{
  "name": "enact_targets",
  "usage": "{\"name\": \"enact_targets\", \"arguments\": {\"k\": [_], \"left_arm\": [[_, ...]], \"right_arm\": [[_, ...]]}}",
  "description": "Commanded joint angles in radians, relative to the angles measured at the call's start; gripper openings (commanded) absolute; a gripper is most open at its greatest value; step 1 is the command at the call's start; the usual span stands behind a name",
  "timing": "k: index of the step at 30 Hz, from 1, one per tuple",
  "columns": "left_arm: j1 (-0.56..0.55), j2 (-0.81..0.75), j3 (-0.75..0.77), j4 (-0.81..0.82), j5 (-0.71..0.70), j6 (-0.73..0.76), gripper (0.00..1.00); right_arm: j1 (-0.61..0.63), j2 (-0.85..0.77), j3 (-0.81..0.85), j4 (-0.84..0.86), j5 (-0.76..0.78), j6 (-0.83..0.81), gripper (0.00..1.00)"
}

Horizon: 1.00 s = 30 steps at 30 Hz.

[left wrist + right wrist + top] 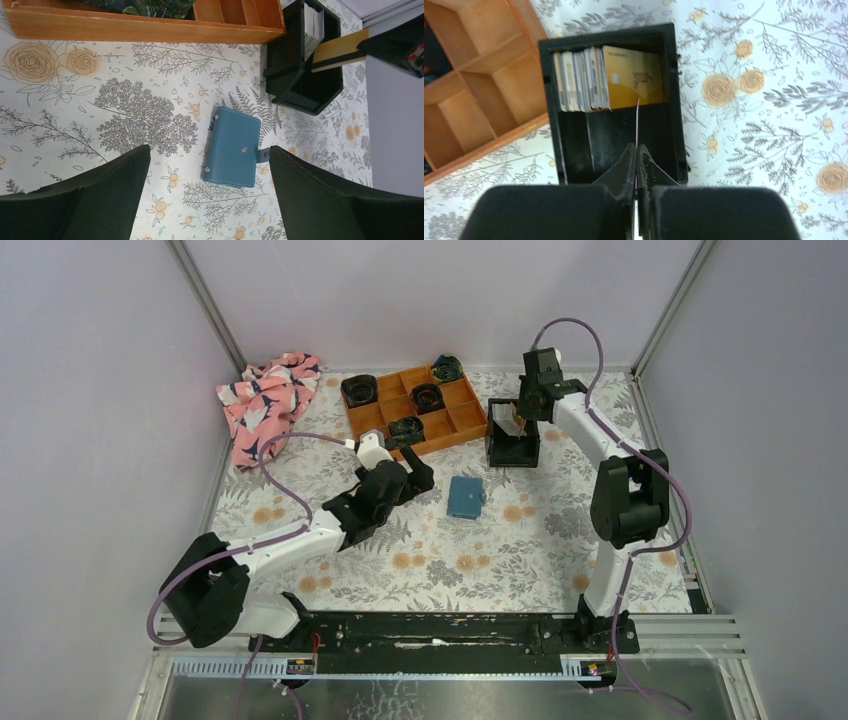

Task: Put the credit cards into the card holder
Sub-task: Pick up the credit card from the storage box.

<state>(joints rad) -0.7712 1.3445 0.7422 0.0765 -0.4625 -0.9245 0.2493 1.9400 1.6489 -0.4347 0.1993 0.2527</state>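
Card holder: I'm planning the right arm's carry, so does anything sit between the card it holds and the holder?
Nothing visible lies on the cloth between the black bin, where the right gripper pinches a card, and the card holder. The holder itself lies closed, cover up, so it needs opening first.

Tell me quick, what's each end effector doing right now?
Left end effector: open, holding nothing.
Right end effector: closed on one card, over the black bin.
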Motion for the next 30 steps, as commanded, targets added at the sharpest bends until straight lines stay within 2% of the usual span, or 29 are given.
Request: {"name": "enact_targets", "arguments": {"k": [1,7,11,17,23,30], "left_arm": [[0.007,-0.036,0.004,0.068,0.022,0.028,0.96],[0.007,-0.057,0.019,0.082,0.058,0.084,1.00],[0.010,-0.077,0.027,0.112,0.150,0.160,1.00],[0.014,-0.127,-0.008,0.186,0.368,0.284,1.00],[0.018,-0.193,-0.097,0.305,0.563,0.323,1.00],[0.018,-0.115,-0.088,0.350,0.852,0.320,1.00]], "right_arm": [[0.022,-0.097,-0.073,0.011,0.061,-0.018,0.00],[0.053,-0.296,-0.226,0.043,0.081,-0.013,0.00],[0.084,-0.458,-0.370,0.052,0.015,-0.003,0.00],[0.128,-0.715,-0.573,0.058,-0.233,0.036,0.00],[0.184,-0.900,-0.728,0.046,-0.455,0.078,0.00],[0.188,-1.049,-0.850,0.101,-0.689,0.145,0.00]]}}
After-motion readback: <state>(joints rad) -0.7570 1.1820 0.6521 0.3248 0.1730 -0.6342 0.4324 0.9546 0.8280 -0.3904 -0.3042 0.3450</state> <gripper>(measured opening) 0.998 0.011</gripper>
